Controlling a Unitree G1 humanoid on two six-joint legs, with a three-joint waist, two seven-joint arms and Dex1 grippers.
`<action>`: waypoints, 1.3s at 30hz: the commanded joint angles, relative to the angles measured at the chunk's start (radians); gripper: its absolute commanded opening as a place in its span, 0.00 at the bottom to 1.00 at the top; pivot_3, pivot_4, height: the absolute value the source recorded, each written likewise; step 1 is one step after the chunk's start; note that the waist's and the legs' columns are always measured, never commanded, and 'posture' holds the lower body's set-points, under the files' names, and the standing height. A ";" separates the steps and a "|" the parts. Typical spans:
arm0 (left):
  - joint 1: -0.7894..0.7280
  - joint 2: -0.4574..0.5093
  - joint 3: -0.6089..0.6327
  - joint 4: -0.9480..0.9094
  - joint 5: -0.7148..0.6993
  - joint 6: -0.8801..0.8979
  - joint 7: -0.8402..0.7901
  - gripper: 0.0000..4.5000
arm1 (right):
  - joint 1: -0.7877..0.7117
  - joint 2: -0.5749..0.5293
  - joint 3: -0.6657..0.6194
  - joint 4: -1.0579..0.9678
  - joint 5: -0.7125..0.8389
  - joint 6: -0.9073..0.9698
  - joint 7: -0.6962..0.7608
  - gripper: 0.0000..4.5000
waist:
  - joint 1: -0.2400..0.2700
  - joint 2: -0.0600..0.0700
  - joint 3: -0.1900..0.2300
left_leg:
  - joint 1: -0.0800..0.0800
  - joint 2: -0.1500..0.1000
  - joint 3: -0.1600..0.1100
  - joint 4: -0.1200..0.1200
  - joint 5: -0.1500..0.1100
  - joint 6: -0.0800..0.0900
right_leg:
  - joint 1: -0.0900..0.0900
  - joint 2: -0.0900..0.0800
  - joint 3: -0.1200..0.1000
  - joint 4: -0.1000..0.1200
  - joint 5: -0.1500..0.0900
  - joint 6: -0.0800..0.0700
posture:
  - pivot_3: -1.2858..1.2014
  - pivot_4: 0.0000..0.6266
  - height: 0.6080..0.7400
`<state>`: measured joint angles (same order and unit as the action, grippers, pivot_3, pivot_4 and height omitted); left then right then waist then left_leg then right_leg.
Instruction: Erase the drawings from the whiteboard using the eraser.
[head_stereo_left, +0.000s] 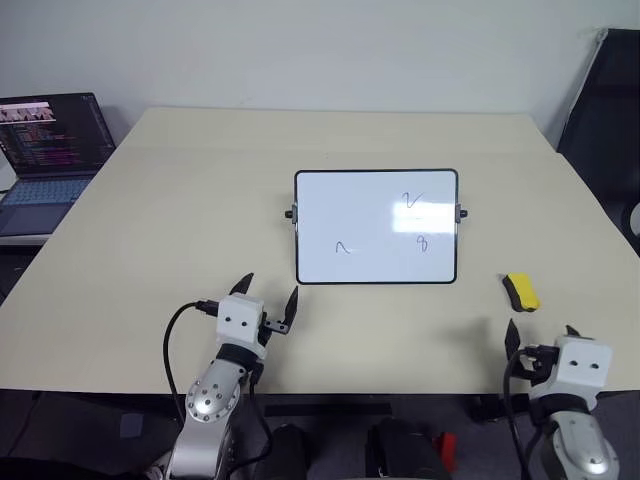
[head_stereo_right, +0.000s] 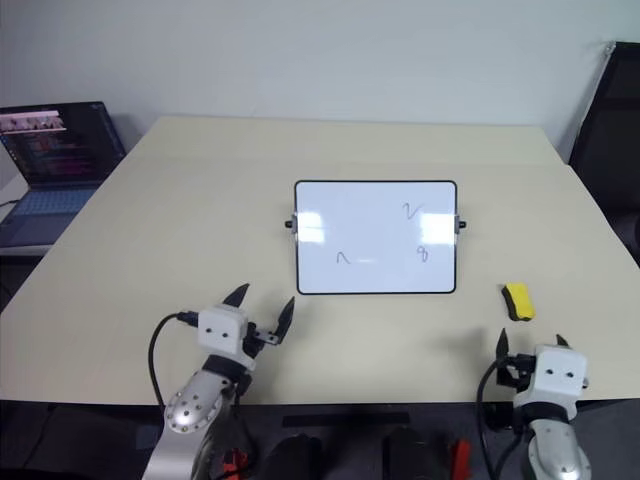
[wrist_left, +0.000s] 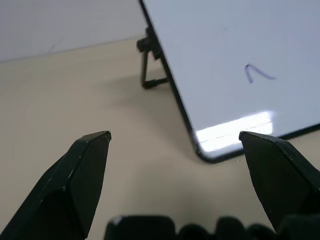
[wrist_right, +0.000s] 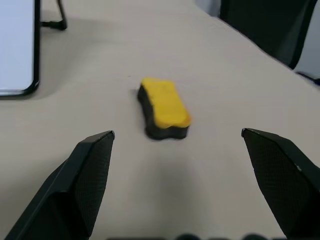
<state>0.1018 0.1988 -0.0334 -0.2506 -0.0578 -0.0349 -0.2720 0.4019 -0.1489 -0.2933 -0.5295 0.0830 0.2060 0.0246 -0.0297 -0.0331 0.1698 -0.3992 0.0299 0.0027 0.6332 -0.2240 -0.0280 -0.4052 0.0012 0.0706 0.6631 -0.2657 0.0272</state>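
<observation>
With the yellow eraser (head_stereo_left: 520, 291) lying on the bench (head_stereo_left: 180, 220) at four o'clock of the whiteboard (head_stereo_left: 376, 227), the right gripper (wrist_right: 177, 134), fingers wide like the left gripper's (head_stereo_left: 270, 290), needed to straddle its narrow sides squarely.

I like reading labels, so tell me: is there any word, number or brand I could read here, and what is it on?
None can be read.
Open laptop screen: coloured lines of text, too small to read.
White black-framed whiteboard: pen squiggles, not letters.
Yellow-topped block eraser: no label visible.
</observation>
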 joint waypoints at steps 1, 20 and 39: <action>-0.080 0.015 -0.036 -0.037 -0.061 0.011 -0.087 1.00 | -0.053 -0.045 -0.062 -0.055 0.054 0.084 0.019 0.99 | 0.000 0.000 -0.001 | 0.000 0.000 0.000 0.000 0.000 0.000 | 0.000 0.000 0.000 0.000 0.000 0.000 | 0.52 0.24 1.00; -0.482 0.090 -0.297 0.042 -0.238 0.237 -0.612 1.00 | -0.392 -0.129 -0.155 0.043 0.303 0.597 0.038 0.99 | -0.004 0.002 -0.001 | 0.000 -0.001 -0.001 0.000 0.000 0.000 | 0.000 0.010 0.001 0.001 0.005 0.005 | 0.52 0.24 1.00; -0.478 0.106 -0.311 0.044 -0.215 0.241 -0.657 1.00 | -0.453 -0.135 -0.110 0.150 0.307 0.620 0.071 0.99 | -0.003 0.002 -0.001 | -0.001 -0.001 -0.002 0.000 0.000 0.000 | 0.000 0.010 0.001 0.001 0.005 0.005 | 0.52 0.24 1.00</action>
<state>-0.3735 0.3075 -0.3462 -0.1595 -0.2635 0.2128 -0.9275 -0.0515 -0.2868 -0.4008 -0.3718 0.3772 0.8348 0.0896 -0.0332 -0.0311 0.1686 -0.3998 0.0289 0.0007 0.6330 -0.2240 -0.0279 -0.4053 0.0110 0.0716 0.6640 -0.2612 0.0323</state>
